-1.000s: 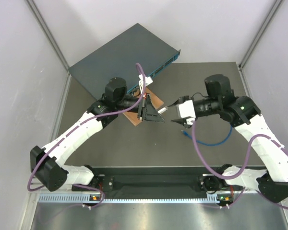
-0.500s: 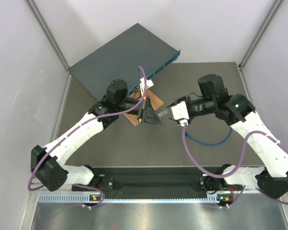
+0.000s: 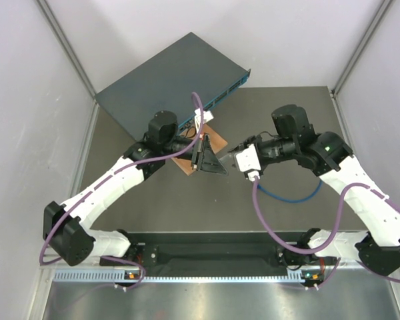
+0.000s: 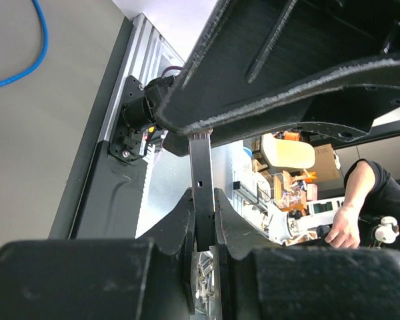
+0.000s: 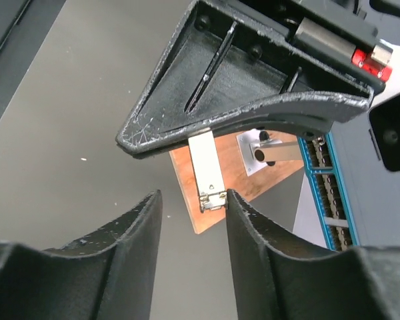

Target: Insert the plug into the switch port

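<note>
You haven't begun inserting: the thin blue cable (image 3: 287,198) lies loose on the grey bench (image 3: 187,200), lower right, plug end hidden, well apart from the flat dark teal switch box (image 3: 167,77), upper left. Your left pincer (image 4: 201,227) clamps a grey metal strip (image 5: 207,167); your right pincer (image 5: 191,202) stands open at its tip.

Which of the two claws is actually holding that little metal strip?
The left gripper: it is clamped shut on the metal strip, while the right gripper stands open around the strip's free end.
</note>
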### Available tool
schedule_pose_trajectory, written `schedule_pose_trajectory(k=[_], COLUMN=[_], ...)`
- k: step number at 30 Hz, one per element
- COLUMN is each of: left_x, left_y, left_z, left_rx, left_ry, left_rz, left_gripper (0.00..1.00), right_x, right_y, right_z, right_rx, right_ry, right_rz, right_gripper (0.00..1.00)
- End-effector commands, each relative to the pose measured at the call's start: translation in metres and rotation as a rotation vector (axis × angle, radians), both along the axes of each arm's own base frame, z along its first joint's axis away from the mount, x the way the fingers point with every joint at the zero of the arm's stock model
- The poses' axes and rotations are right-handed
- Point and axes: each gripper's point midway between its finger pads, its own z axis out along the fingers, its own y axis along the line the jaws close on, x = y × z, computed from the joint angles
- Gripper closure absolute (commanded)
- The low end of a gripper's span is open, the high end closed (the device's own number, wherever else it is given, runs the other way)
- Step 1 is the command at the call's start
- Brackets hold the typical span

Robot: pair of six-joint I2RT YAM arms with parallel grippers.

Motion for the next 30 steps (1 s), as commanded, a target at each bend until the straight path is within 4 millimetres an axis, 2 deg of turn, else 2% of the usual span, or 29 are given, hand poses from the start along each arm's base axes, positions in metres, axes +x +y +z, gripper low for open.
schedule_pose_trajectory(k=[1,5,12,14,15,16,17,18,19,21,22,24,25,27,28,30], left_x=[0.002,0.002,0.002,0.004,0.014,0.017,0.023,0.034,0.049,0.07,0.089,0.107,0.127,0.141,0.157,0.169], left_y=[-0.003,-0.003,-0.004,-0.003,-0.001,0.0,0.002,0.005,0.013,0.025,0.039,0.055,0.069,0.087,0.1,0.118], left_z=[0.01,0.008,0.011,0.012,0.022,0.028,0.036,0.041,0.058,0.076,0.091,0.107,0.115,0.123,0.125,0.121], left_rx=[-0.041,-0.038,-0.049,-0.058,-0.07,-0.084,-0.091,-0.082,-0.103,-0.126,-0.139,-0.146,-0.137,-0.11,-0.072,0.0], left_ry=[-0.037,-0.029,-0.042,-0.067,-0.142,-0.183,-0.222,-0.248,-0.31,-0.368,-0.404,-0.447,-0.483,-0.558,-0.591,-0.667], left_rz=[-0.01,-0.012,-0.012,-0.005,0.042,0.048,0.071,0.118,0.169,0.254,0.336,0.435,0.538,0.645,0.765,0.879], left_gripper=[1.0,1.0,1.0,0.96,0.66,0.66,0.58,0.52,0.45,0.4,0.35,0.33,0.33,0.3,0.3,0.31], right_x=[-0.008,-0.006,-0.002,0.0,0.012,0.012,0.019,0.027,0.029,0.041,0.042,0.045,0.047,0.053,0.057,0.066], right_y=[0.01,0.01,0.009,0.009,0.009,0.009,0.013,0.01,0.01,0.008,0.008,0.01,0.011,0.017,0.021,0.028], right_z=[0.021,0.019,0.013,0.014,0.02,0.02,0.027,0.026,0.023,0.019,0.016,0.01,0.004,-0.003,-0.008,-0.015], right_rx=[0.045,0.036,0.014,0.022,0.071,0.072,0.11,0.112,0.125,0.146,0.164,0.204,0.207,0.243,0.248,0.271], right_ry=[-0.058,-0.073,-0.088,-0.059,0.016,0.016,0.023,0.045,0.114,0.164,0.239,0.35,0.39,0.488,0.521,0.578], right_rz=[0.064,0.069,0.057,0.018,-0.113,-0.114,-0.158,-0.222,-0.279,-0.384,-0.439,-0.532,-0.562,-0.662,-0.703,-0.819], right_gripper=[0.59,0.67,1.0,1.0,1.0,1.0,1.0,1.0,1.0,1.0,1.0,1.0,1.0,1.0,1.0,1.0])
